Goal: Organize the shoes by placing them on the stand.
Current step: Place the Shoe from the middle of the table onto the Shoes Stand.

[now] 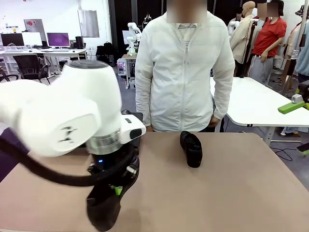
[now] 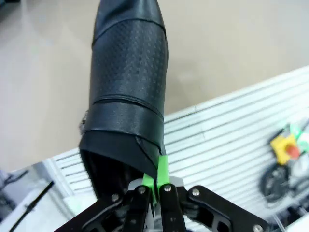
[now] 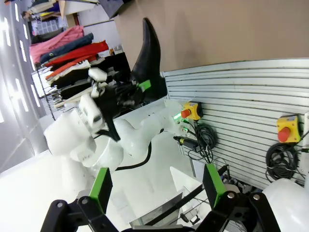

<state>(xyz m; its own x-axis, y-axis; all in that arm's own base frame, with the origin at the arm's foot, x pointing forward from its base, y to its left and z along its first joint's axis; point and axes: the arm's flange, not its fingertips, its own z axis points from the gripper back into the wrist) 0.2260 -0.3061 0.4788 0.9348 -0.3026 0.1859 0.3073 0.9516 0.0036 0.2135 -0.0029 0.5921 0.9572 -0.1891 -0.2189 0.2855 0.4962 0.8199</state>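
Tan worktop [image 1: 231, 193] in the foreground. Beyond its far right corner stands a white table [image 1: 260, 104] on a grey floor [image 1: 289, 159]. At far left, against a white wall [image 1: 53, 14], a desk [image 1: 43, 50] carries monitors [image 1: 58, 38], with a black office chair [image 1: 29, 65] before it. The right wrist view shows ribbed aluminium panelling [image 3: 241, 82] adjoining the worktop's edge, and a rack of coloured clothes [image 3: 67, 48].
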